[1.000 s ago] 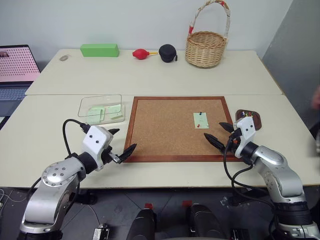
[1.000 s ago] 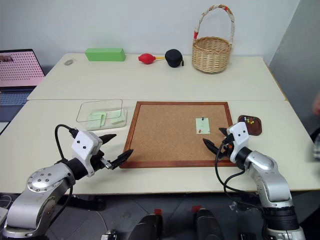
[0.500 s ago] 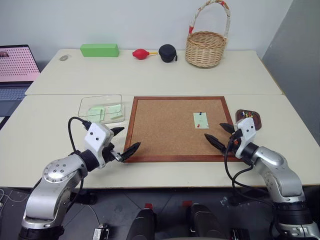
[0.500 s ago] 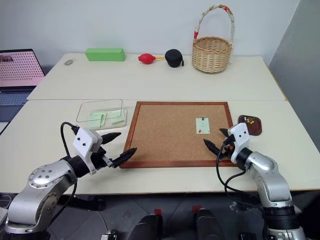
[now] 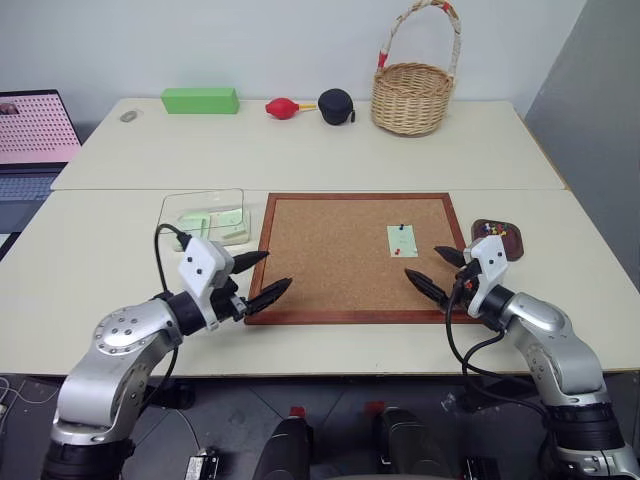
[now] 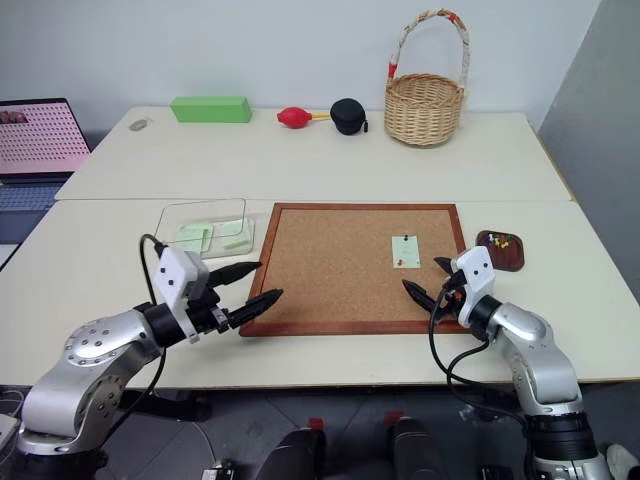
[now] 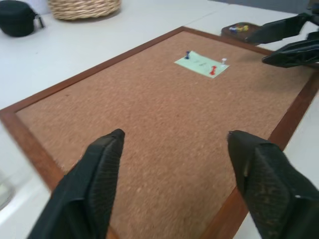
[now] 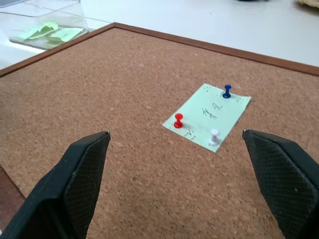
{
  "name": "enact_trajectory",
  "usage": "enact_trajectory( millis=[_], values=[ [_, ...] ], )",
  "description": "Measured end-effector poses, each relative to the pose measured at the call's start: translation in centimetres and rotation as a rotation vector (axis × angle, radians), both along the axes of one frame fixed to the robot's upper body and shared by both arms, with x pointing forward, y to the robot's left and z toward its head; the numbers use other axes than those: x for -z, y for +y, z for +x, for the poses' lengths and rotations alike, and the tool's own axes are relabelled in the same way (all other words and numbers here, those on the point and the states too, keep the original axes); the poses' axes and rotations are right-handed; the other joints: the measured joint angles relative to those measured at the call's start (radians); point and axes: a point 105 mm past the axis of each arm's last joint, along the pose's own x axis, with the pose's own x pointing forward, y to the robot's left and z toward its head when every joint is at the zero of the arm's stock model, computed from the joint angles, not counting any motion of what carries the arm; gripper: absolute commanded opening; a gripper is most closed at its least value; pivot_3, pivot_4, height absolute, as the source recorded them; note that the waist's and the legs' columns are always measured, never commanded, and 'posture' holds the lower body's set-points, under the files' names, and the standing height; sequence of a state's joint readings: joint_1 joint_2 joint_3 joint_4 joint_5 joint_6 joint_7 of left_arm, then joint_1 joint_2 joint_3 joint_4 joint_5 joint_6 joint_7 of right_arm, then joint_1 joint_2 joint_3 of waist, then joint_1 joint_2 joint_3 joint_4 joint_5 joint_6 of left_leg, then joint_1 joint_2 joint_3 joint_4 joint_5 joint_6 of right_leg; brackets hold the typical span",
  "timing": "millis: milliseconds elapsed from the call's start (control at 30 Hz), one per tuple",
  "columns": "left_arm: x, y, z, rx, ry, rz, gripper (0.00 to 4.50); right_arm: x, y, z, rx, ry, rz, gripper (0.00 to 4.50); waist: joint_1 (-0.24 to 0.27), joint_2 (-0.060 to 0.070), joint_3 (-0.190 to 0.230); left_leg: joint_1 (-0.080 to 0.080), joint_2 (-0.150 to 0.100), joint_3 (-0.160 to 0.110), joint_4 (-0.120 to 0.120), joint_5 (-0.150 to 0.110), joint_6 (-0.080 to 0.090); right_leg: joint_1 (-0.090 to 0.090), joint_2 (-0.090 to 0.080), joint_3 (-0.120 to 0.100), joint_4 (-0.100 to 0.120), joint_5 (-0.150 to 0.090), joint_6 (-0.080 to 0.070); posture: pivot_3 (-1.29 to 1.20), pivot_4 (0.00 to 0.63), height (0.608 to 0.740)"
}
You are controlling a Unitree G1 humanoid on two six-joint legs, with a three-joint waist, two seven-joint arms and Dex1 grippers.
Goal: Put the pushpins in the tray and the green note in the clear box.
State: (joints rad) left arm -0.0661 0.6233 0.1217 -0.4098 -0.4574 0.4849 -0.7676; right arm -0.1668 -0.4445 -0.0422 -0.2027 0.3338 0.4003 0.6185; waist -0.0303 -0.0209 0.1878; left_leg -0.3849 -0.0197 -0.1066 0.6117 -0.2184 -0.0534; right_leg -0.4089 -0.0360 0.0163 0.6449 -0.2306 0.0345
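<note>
Cream tables [image 5: 300, 150] (two abutting), corkboard [image 5: 340, 290] centred, white wall.

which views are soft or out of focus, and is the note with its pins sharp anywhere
Left wrist view: the fingers up close are soft and the green note far off is a bit blurred. Right wrist view: the note and its red, blue and white pushpins are crisp.

Corkboard [image 5: 355, 255]: rough grainy matt cork, smooth reddish wood frame. Green note [image 8: 208, 116]: thin matt paper, pinned on the cork with glossy plastic pushpins [image 8: 178, 120]. Clear box [image 5: 204, 216]: transparent glossy plastic, left of the corkboard. Tray [image 5: 499, 238]: dark brown, smooth, right of the corkboard. Basket [image 5: 412, 92] behind the corkboard: woven wicker. Table [image 5: 300, 150]: smooth matt cream. Left tool [image 7: 174, 172] fingers [image 7: 99, 174]: matt black, finely textured pads.
</note>
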Motion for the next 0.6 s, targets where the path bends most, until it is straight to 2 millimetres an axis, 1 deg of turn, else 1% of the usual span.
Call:
enact_trajectory(
  millis=[67,100,167,233,333,433,500,600],
  values=[
    [0.5,-0.7,0.4,0.03,0.006,0.017,2.57,-0.3,0.1,-0.1,0.005,-0.011,-0.003,4.5,0.001,0.0,0.0,0.0,0.0,0.0,0.0,0.0,0.0,0.0,0.0,0.0,0.0,0.0,0.0,0.0,0.15,0.74],
    [0.7,-0.9,0.8,0.038,0.001,0.034,2.26,-0.4,0.2,-0.2,0.001,-0.015,-0.005,4.5,0.001,0.0,0.0,0.0,0.0,0.0,0.0,0.0,0.0,0.0,0.0,0.0,0.0,0.0,0.0,0.0,0.15,0.74],
    [1.1,-1.2,1.3,0.046,-0.007,0.063,2.0,-0.4,0.4,-0.4,-0.005,-0.018,-0.008,4.5,0.0,0.0,0.0,0.0,0.0,0.0,0.0,0.0,0.0,0.0,0.0,0.0,0.0,0.0,0.0,0.0,0.15,0.74],
    [1.8,-1.7,1.9,0.059,-0.011,0.085,1.58,-0.4,0.7,-0.5,-0.008,-0.016,-0.012,4.5,-0.001,0.0,0.0,0.0,0.0,0.0,0.0,0.0,0.0,0.0,0.0,0.0,0.0,0.0,0.001,0.0,0.15,0.74],
    [3.3,-2.8,2.5,0.081,0.004,0.12,0.98,-0.2,1.1,-0.5,-0.017,-0.006,-0.022,4.5,0.0,0.0,0.0,0.0,0.0,0.0,0.0,0.0,0.0,0.0,0.0,0.0,0.0,0.001,0.002,0.0,0.15,0.74],
    [4.6,-4.2,3.4,0.095,0.023,0.136,0.4,-0.6,1.4,-0.2,-0.023,-0.014,-0.033,4.5,0.0,0.0,0.0,0.0,-0.001,0.0,0.0,0.0,0.0,0.0,0.0,0.0,0.0,0.003,0.006,0.0,0.15,0.74],
    [4.5,-4.9,4.0,0.106,0.021,0.127,0.04,-0.8,1.5,0.0,-0.023,-0.015,-0.035,4.5,0.001,0.0,0.0,-0.001,-0.001,-0.001,0.0,0.0,0.0,0.0,0.0,0.0,0.0,0.003,0.006,0.0,0.15,0.74],
    [3.6,-5.9,4.9,0.125,-0.004,0.122,0.04,-1.1,1.6,0.3,-0.025,-0.017,-0.041,4.5,0.0,0.0,0.0,-0.001,-0.001,-0.001,0.0,0.0,0.0,0.0,0.0,-0.001,0.0,0.003,0.006,0.0,0.15,0.74]
  ],
)
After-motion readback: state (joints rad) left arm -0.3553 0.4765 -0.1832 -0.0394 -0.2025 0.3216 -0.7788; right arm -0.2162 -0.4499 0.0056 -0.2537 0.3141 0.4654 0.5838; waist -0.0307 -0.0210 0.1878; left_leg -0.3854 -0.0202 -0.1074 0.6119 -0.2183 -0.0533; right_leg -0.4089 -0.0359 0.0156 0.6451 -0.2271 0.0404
